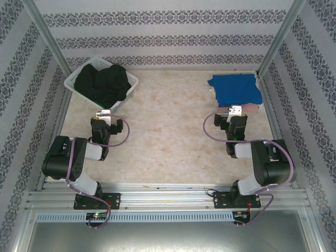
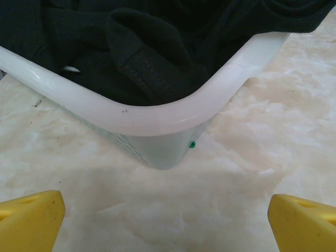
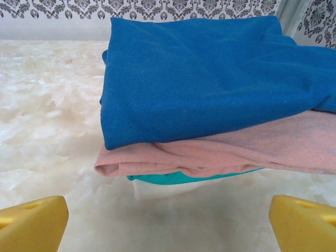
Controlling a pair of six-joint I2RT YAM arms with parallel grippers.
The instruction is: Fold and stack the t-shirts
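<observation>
A large crumpled black cloth t-shirt [image 1: 102, 84] fills the white plastic lattice basket [image 2: 157, 113] at the table's [image 1: 168, 126] far-left corner, just ahead of the left gripper [image 1: 103, 113], whose fingers are spread and whose arm is folded low. At the far-right corner a folded blue t-shirt [image 1: 234, 88] tops a pink t-shirt [image 3: 236, 149] and a green t-shirt [image 3: 178, 178], just ahead of the right gripper [image 1: 235, 110], which is likewise spread.

no readable text, labels, brands or numbers anywhere, wallpaper bears only ornamental patterns

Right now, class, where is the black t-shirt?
Top external view: the black t-shirt lies in the white basket at the far left of the table, ahead of the left arm.
</observation>
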